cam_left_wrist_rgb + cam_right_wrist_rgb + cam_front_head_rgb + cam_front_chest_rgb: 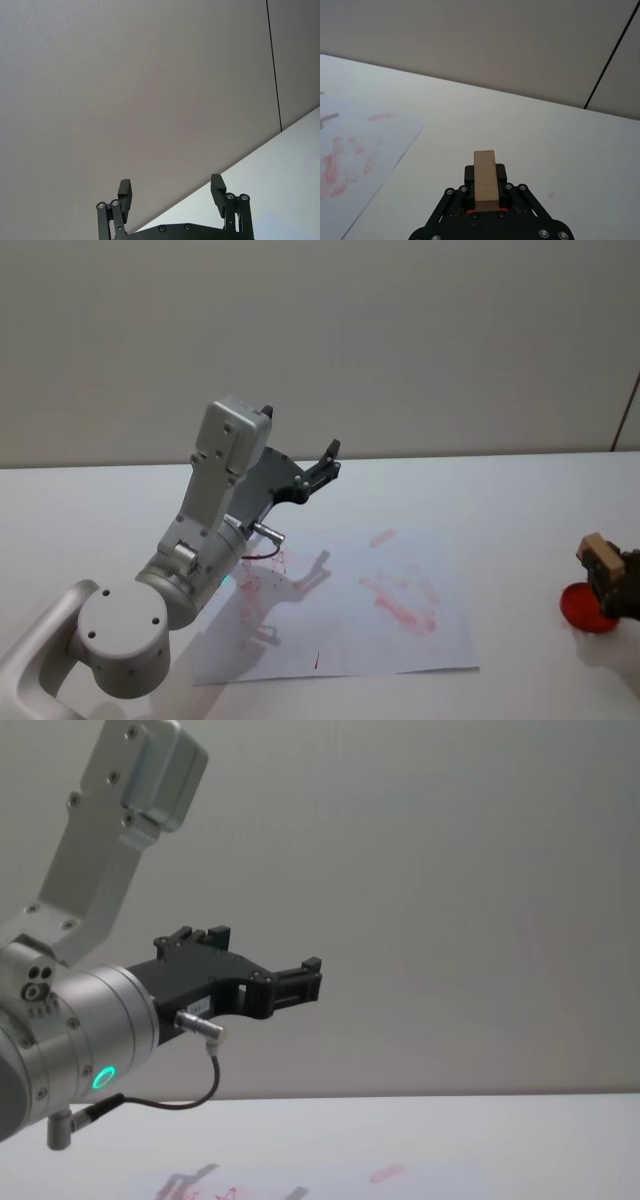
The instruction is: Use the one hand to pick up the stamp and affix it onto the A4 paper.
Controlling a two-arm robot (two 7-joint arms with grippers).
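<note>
At the right edge of the head view, the right gripper [612, 575] is clenched on the stamp [598, 550], a small light-brown block that stands out between its black fingers. In the right wrist view the same stamp [485, 181] is held upright in the middle of the lower part of the frame, with a bit of red visible under it, between the fingers [500, 175]. Just below the gripper in the head view there is a round red ink pad [586, 607] on the white table [520, 500]; what is inside it I cannot tell. The A4 paper [350, 625] lies flat in the lower centre of the head view, well apart from the stamp, and it carries red and pink smudged marks [400, 602]; no letters on them can be read. The left gripper [322, 466] is raised above the paper's upper left part, its fingers released and spread apart, holding nothing, as the left wrist view shows [172, 192].
</note>
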